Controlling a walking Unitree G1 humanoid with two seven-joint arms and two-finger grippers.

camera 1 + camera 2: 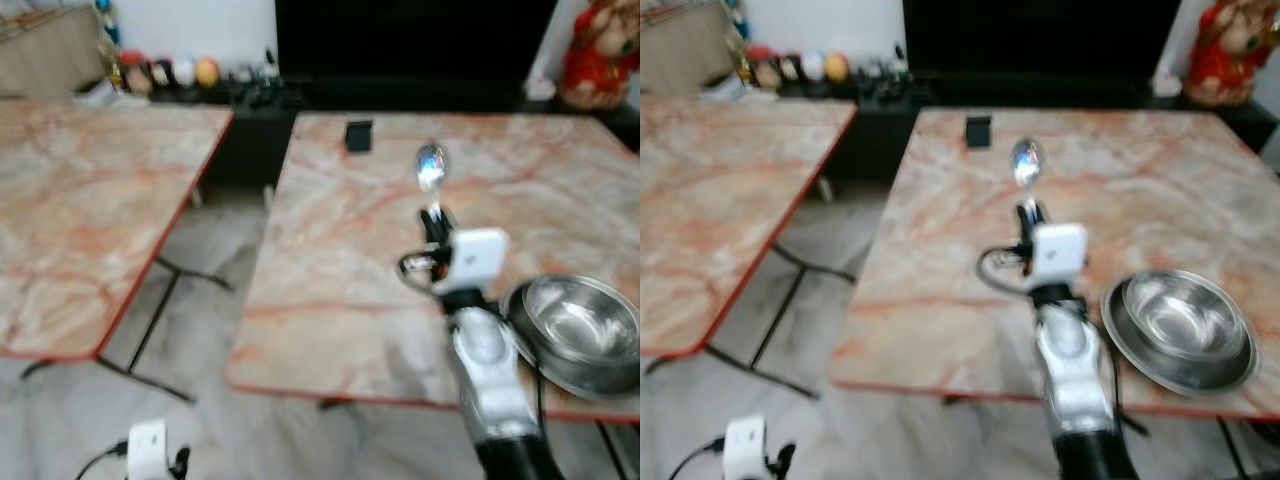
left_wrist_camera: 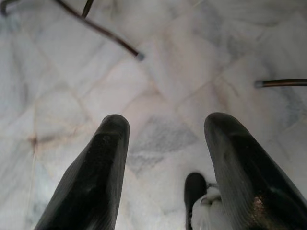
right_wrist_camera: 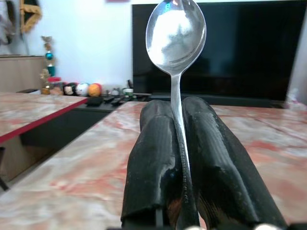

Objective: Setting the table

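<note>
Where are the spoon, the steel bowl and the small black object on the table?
spoon (image 3: 175,34): right wrist view, on its bowl end.
steel bowl (image 1: 1232,362): right eye view, on its right rim.
small black object (image 1: 358,136): left eye view, on its front face.

The bowl sits on the bench, close to its near edge. To the left of the bowl the right claw is raised over the bench, pinching the handle of a spoon that stands upright beyond it. Far behind the bowl and to its left, a small box rests near the bench's far edge. A second bench stands well left of the bowl, across a gap of floor. The left claw hangs low over that floor, fingers apart.
</note>
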